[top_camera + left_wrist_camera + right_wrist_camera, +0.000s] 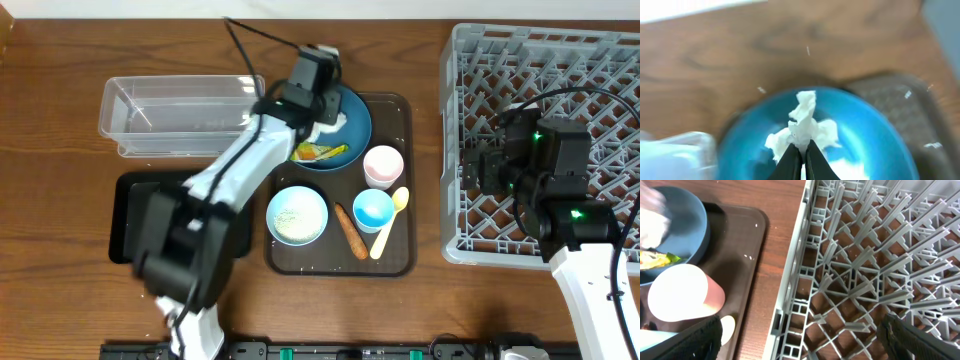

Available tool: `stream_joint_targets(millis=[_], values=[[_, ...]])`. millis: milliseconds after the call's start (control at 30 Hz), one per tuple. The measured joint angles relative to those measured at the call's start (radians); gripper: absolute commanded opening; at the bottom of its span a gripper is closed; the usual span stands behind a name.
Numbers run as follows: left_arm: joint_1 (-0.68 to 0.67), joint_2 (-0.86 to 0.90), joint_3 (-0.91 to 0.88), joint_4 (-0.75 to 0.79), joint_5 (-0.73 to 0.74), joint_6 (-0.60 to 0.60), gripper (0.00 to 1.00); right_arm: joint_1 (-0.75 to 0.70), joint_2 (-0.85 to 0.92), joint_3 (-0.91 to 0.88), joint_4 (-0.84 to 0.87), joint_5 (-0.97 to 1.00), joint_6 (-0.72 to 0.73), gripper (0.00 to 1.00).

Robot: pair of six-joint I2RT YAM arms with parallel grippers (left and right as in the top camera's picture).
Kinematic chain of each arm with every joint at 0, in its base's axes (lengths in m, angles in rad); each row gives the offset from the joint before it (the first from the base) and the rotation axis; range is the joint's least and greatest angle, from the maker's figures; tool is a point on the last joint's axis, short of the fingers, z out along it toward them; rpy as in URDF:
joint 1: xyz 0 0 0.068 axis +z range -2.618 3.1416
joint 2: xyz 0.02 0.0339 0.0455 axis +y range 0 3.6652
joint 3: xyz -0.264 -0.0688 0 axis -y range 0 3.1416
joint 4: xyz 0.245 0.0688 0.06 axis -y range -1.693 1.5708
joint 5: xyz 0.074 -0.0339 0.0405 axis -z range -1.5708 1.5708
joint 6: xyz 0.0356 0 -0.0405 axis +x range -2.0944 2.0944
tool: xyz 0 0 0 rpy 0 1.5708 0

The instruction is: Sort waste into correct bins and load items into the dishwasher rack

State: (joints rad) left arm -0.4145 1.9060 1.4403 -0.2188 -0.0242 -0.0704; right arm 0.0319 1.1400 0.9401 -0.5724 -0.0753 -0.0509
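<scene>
My left gripper (801, 150) is shut on the crumpled white tissue (805, 125) over the dark-blue bowl (352, 122), which also shows in the left wrist view (880, 135). The yellow-green wrapper (318, 152) lies in that bowl. The white bowl (297, 215) holds rice. The orange stick (349, 231), pink cup (383, 165), light-blue cup (373, 209) and yellow spoon (390, 220) sit on the brown tray (400, 262). My right gripper (800, 340) is open and empty above the grey rack's (590, 60) left edge.
The clear tub (175, 115) stands at the back left. The black tray (130, 215) lies in front of it, partly under my left arm. The rack edge (790, 280), pink cup (682, 292) and brown tray (745, 240) show in the right wrist view.
</scene>
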Motion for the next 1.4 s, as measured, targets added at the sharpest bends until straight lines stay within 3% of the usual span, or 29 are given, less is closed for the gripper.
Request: stream_joint_targets(millis=[267, 600, 633, 767, 800, 1067, 1400], values=[[0.121, -0.255, 0.000, -0.161, -0.066, 0.000, 0.06, 0.000, 0.000, 0.001, 0.000, 0.000, 0.000, 0.99], [0.333, -0.278, 0.000, -0.256, -0.088, -0.008, 0.08, 0.000, 0.000, 0.002, 0.000, 0.000, 0.000, 0.99], [0.344, -0.275, 0.000, -0.257, -0.088, -0.008, 0.14, 0.000, 0.000, 0.002, 0.000, 0.000, 0.000, 0.99], [0.367, -0.243, 0.000, -0.265, -0.087, -0.011, 0.68, 0.000, 0.000, 0.002, 0.000, 0.000, 0.000, 0.99], [0.368, -0.235, -0.001, -0.264, -0.085, -0.011, 0.70, 0.000, 0.000, 0.002, -0.001, 0.000, 0.000, 0.99], [0.339, -0.230, -0.006, -0.227, 0.102, -0.015, 0.72, 0.000, 0.000, 0.002, -0.002, 0.000, 0.000, 0.99], [0.160, -0.183, -0.006, -0.237, 0.231, -0.015, 0.72, 0.000, 0.000, 0.002, -0.003, 0.000, 0.000, 0.99]])
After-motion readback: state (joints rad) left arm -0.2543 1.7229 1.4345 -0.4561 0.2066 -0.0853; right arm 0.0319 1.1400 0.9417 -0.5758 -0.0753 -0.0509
